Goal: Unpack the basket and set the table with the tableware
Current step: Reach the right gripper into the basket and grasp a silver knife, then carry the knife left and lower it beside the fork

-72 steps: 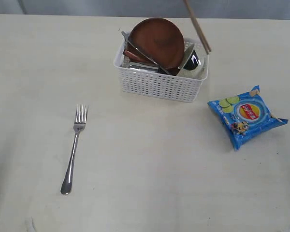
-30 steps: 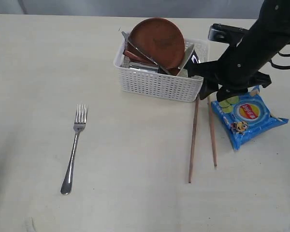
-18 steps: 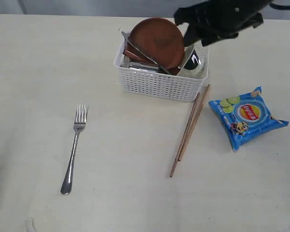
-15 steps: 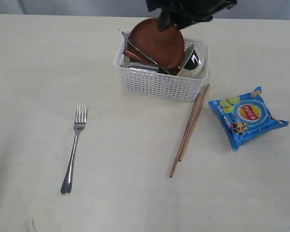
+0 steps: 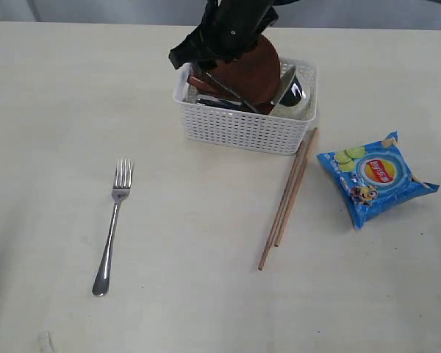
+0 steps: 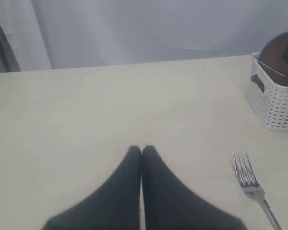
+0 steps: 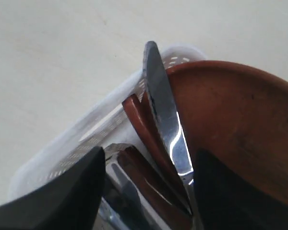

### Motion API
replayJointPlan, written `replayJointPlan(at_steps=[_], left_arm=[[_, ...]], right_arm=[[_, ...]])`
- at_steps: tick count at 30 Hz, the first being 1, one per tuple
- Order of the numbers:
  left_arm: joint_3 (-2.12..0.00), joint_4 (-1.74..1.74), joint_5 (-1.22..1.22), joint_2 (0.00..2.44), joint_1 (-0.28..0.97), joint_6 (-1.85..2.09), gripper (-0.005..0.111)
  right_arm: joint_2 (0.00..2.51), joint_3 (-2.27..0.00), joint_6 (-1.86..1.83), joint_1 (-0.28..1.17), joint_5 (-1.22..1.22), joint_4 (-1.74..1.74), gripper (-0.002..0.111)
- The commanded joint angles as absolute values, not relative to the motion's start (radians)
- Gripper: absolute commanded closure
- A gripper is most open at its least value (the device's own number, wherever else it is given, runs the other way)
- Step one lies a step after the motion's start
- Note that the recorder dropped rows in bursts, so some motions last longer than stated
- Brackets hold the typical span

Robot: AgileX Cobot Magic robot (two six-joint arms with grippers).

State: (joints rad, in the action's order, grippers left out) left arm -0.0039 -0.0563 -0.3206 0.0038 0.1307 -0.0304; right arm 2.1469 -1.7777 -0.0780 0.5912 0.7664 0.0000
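The white basket (image 5: pixel 242 129) stands at the back of the table (image 5: pixel 206 294). In it lean a brown plate (image 5: pixel 256 72), a steel knife (image 5: pixel 222 86), a reddish wooden spoon (image 7: pixel 138 122) and a steel cup (image 5: pixel 294 93). My right gripper (image 5: pixel 195 62) hangs over the basket's left end. It is open, with one finger on each side of the knife (image 7: pixel 165 120) and the spoon handle, and it touches neither. The chopsticks (image 5: pixel 287 202) lie in front of the basket's right end. A fork (image 5: pixel 112 228) lies at the left. My left gripper (image 6: pixel 141 149) is shut and empty, well above the table.
A blue chip packet (image 5: pixel 375 176) lies right of the chopsticks. The basket (image 6: pixel 276 108) with the plate (image 6: pixel 283 52) shows at the edge of the left wrist view. Bare tabletop stretches between the fork and the chopsticks.
The right arm let the chopsticks down in front of the basket, rose, then swung left over the basket to its left end. Its jaws have widened. The left gripper has not moved.
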Motion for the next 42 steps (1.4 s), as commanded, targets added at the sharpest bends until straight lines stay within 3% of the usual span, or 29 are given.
replayJointPlan(at_steps=[1, 19, 25, 31, 42], left_arm=[[0.000, -0.054, -0.320, 0.000, 0.129, -0.031, 0.106], [0.000, -0.054, -0.320, 0.000, 0.129, -0.031, 0.106], [0.000, -0.054, -0.320, 0.000, 0.129, -0.031, 0.106], [0.000, -0.054, -0.320, 0.000, 0.129, -0.031, 0.106], [0.000, -0.054, -0.320, 0.000, 0.129, -0.031, 0.106]], right_arm=[[2.191, -1.802, -0.114, 0.596, 0.748, -0.020, 0.055], [2.270, -1.802, -0.013, 0.603, 0.665, -0.207, 0.056], [2.275, -1.802, -0.034, 0.613, 0.657, -0.212, 0.067], [2.275, -1.802, -0.038, 0.613, 0.662, -0.215, 0.107], [2.181, -1.802, -0.038, 0.624, 0.715, -0.232, 0.109]])
